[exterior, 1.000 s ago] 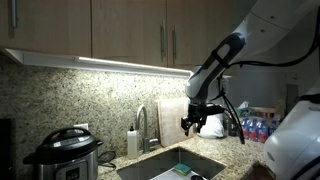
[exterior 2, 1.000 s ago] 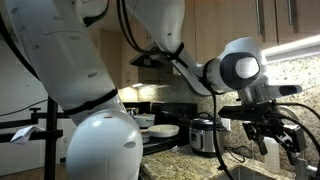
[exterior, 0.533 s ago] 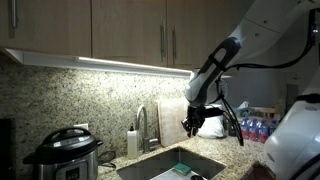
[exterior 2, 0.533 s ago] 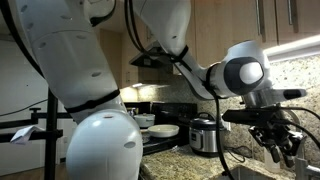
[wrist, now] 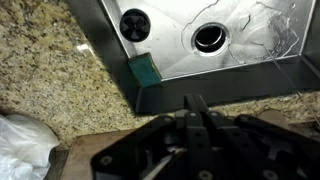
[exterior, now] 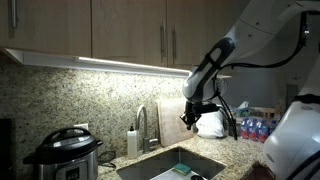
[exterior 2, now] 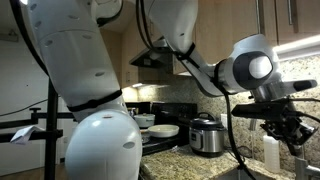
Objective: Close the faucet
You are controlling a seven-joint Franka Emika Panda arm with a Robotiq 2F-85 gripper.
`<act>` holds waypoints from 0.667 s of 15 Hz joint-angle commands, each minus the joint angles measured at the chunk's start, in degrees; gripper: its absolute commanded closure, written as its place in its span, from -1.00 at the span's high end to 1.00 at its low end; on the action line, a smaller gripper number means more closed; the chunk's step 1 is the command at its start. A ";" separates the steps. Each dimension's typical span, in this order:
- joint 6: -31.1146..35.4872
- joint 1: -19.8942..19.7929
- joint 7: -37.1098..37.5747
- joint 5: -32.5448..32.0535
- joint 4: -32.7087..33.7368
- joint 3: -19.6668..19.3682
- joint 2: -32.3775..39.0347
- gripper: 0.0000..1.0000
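The sink (wrist: 165, 40) lies just ahead of the fingers (wrist: 189, 110), with a sponge (wrist: 144, 70) in its near corner. The faucet (exterior: 141, 122) stands off to one side of the fingers, behind the sink.

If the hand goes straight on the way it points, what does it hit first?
Probably the sink rim or the granite counter beside it; the hand hangs over that edge, depth unclear.
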 commanded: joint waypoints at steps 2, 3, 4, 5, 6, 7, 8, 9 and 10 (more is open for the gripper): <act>9.53 -1.42 0.83 -1.75 1.30 0.70 1.73 -1.00; 12.04 -2.02 1.09 -2.44 1.59 1.22 2.83 -1.00; 14.77 -2.88 1.51 -3.32 1.90 1.84 4.08 -1.00; 17.42 -3.43 1.49 -3.63 2.15 2.13 5.62 -1.00; 20.11 -4.02 1.61 -3.83 2.30 2.41 7.17 -1.00; 23.07 -3.82 1.78 -3.79 2.50 2.03 9.36 -1.00; 25.39 -4.45 1.91 -3.80 2.91 2.39 11.33 -1.00; 27.42 -4.99 2.07 -3.87 3.48 2.73 13.43 -1.00; 28.93 -5.53 2.18 -3.82 4.27 3.14 15.51 -1.00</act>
